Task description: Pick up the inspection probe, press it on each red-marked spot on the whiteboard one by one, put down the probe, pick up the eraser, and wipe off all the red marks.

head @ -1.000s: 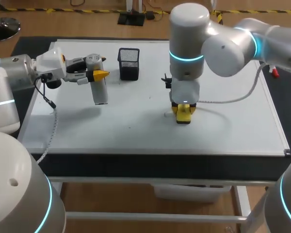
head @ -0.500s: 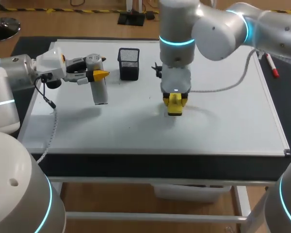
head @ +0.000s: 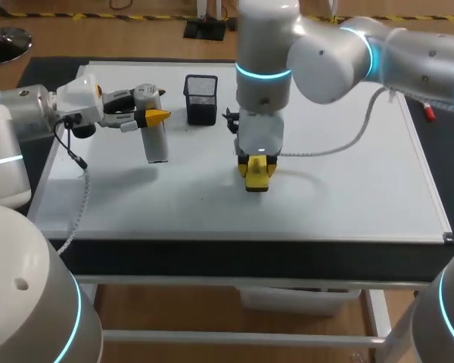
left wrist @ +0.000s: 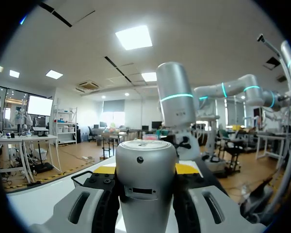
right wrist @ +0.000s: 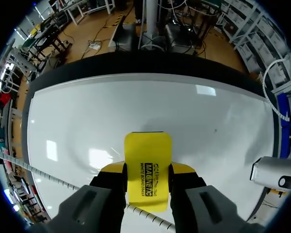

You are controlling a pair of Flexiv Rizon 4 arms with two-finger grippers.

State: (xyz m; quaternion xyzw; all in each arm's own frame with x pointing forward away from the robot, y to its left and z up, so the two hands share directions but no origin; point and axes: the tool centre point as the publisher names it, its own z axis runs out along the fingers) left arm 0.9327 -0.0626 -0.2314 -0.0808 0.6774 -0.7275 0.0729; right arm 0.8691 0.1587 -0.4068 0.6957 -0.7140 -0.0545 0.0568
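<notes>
The left gripper (head: 147, 116) is clamped on the inspection probe (head: 154, 132), a grey cylinder with a flat cap. It is held over the left part of the whiteboard (head: 348, 197), closer to the far edge than the near one. In the left wrist view the probe (left wrist: 146, 184) stands straight up between the left gripper's (left wrist: 146, 170) two fingers, with a yellow tip against each side of its body.

The right arm comes in from the right and reaches to about the middle of the whiteboard. There the right gripper (head: 257, 170) points straight down, closed on a yellow magnetic eraser (head: 256, 175). The eraser's face appears to sit flat on the board, though the contact itself is hidden from above. The right wrist view shows the eraser (right wrist: 148, 170) pinched on both sides by the right gripper (right wrist: 148, 167), with white board (right wrist: 87, 121) spreading ahead of it.

A black mesh pen cup (head: 201, 98) stands near the far edge, between the two grippers. A red marker (head: 427, 112) lies just beyond the right edge.
</notes>
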